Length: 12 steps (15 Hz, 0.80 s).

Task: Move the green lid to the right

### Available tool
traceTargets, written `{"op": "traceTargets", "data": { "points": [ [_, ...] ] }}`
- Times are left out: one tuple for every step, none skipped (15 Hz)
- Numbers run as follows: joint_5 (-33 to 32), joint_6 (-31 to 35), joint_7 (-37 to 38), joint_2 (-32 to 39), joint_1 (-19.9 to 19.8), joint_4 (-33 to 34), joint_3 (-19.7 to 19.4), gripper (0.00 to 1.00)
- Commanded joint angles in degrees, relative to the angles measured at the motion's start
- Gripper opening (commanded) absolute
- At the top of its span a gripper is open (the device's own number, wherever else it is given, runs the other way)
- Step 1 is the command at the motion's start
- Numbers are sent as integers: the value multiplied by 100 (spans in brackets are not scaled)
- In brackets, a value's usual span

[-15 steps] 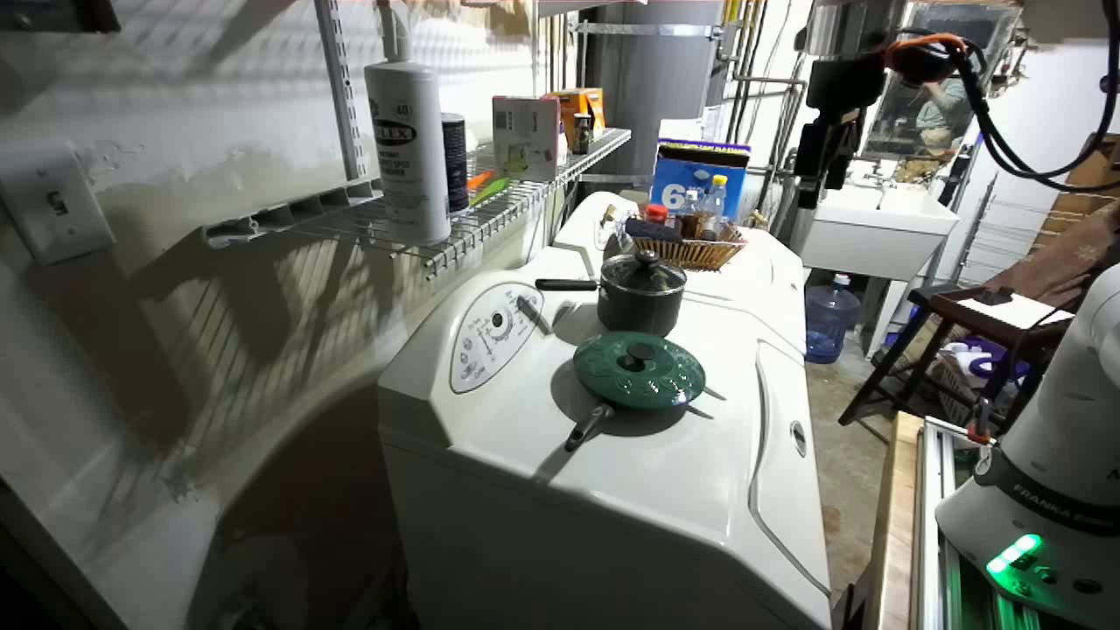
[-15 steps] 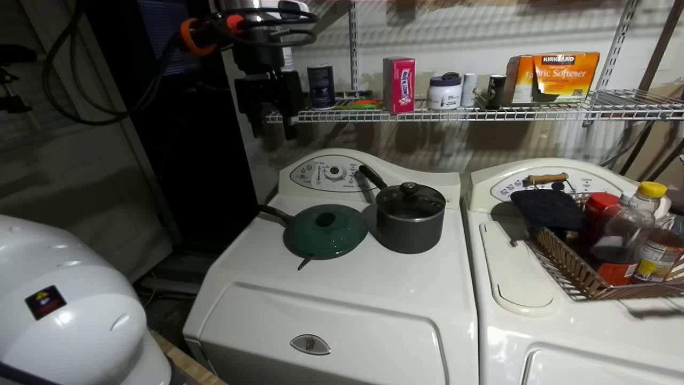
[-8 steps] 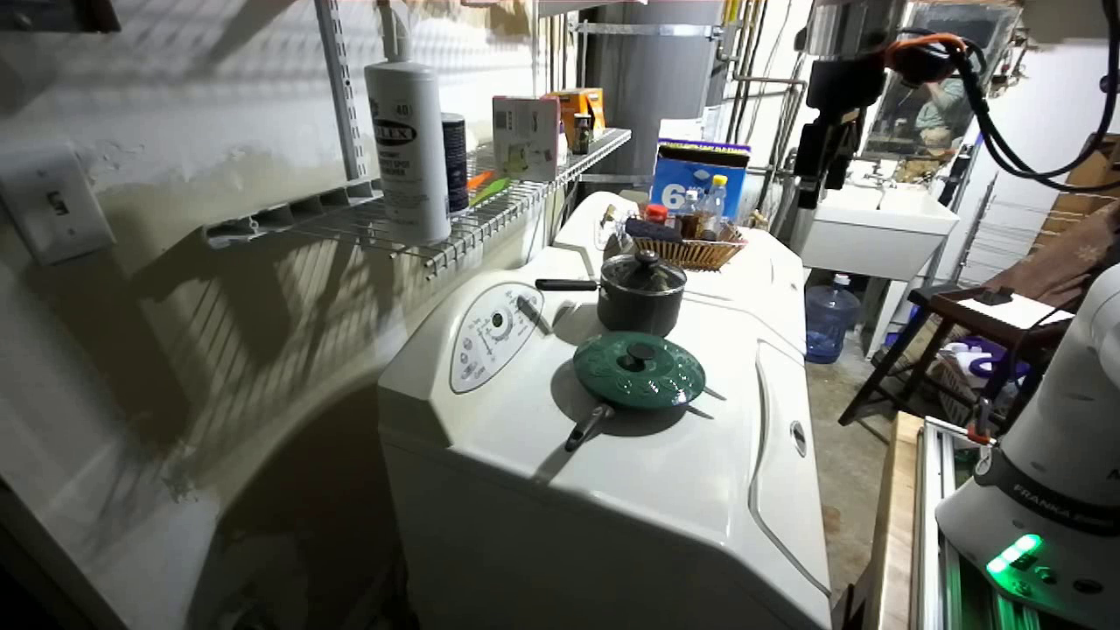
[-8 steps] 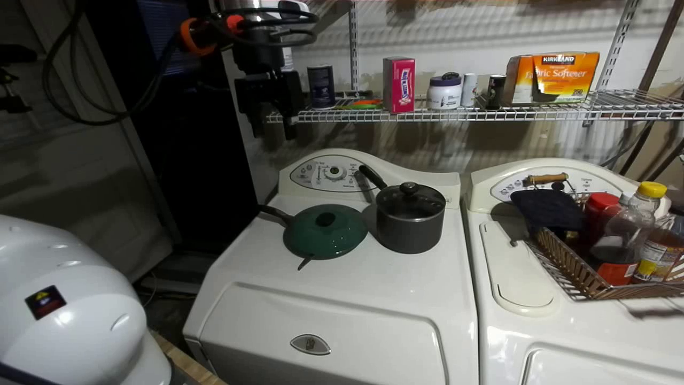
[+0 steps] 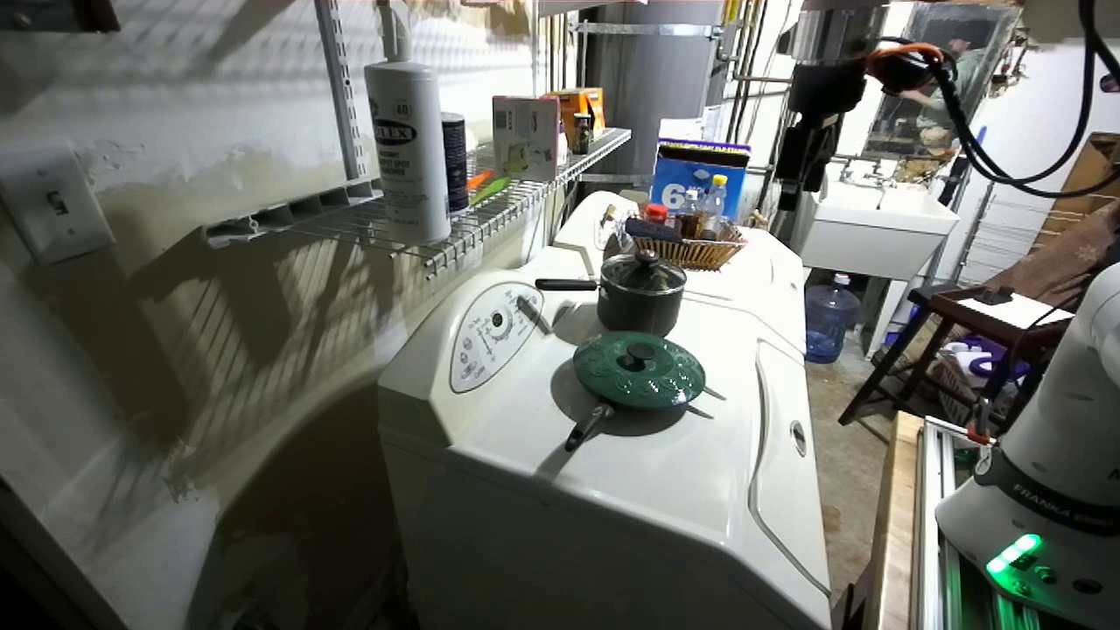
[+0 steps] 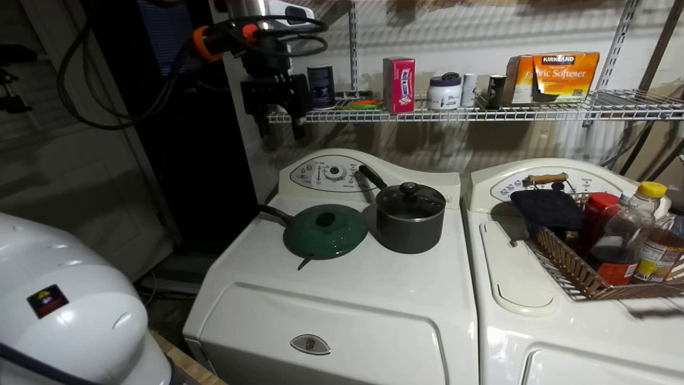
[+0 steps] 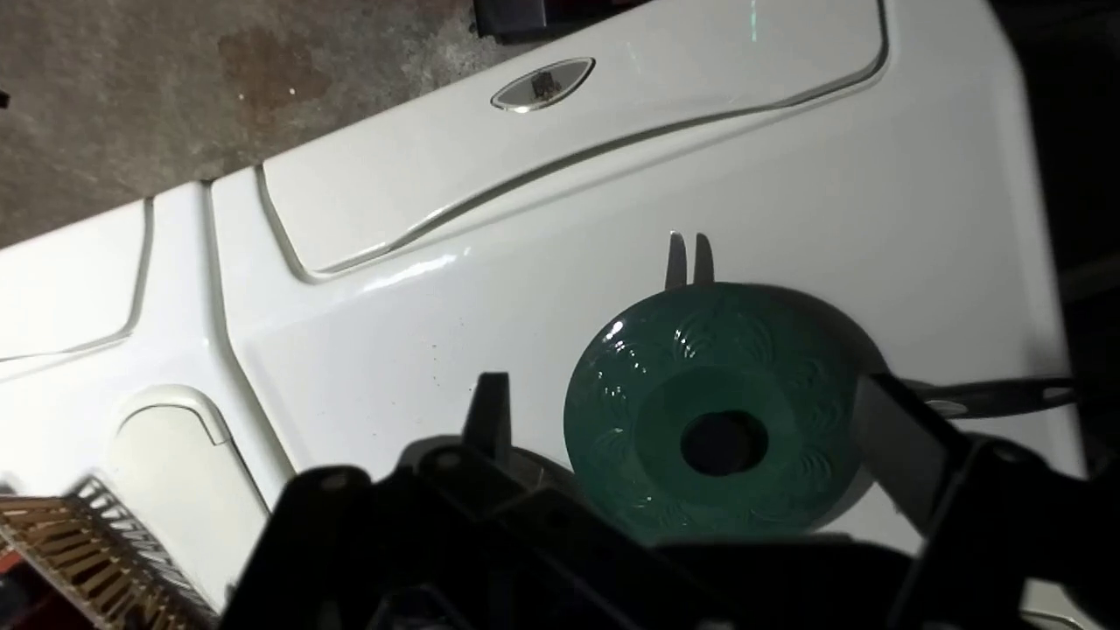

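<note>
Empty gripper hangs above the green lid

Its fingers stand wide apart, presumably to straddle the knob; in an exterior view the lid sits left of, and near, the dark pot; a handle juts left from beneath, so a hidden pan probably bears it; a white appliance carries both; a wire shelf lines the far wall.

We have open air between the gripper and the green lid, and room over the white machine top in front, but the dark pot stands just beside the lid and a wire shelf hangs behind.
</note>
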Motion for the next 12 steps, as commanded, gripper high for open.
{"op": "traceTargets", "data": {
  "points": [
    [-12, 389, -212, 811, 138, 383, -72, 100],
    [-11, 512, -293, 992, 166, 440, -73, 100],
    [29, 688, -381, 1210, 204, 509, -87, 100],
    [-12, 875, -389, 1413, 203, 577, -78, 100],
    [100, 994, -539, 1627, 242, 655, -133, 100],
    [77, 1114, -652, 1814, 256, 712, -142, 100],
    [81, 1239, -783, 1997, 275, 775, -160, 100],
    [106, 1369, -867, 2176, 283, 841, -174, 100],
    [201, 1475, -1031, 2352, 312, 921, -197, 100],
    [235, 1570, -1081, 2511, 327, 999, -183, 100],
    [288, 1653, -1122, 2662, 343, 1080, -172, 100],
    [309, 1706, -1144, 2815, 363, 1166, -143, 100]
  ]
}}
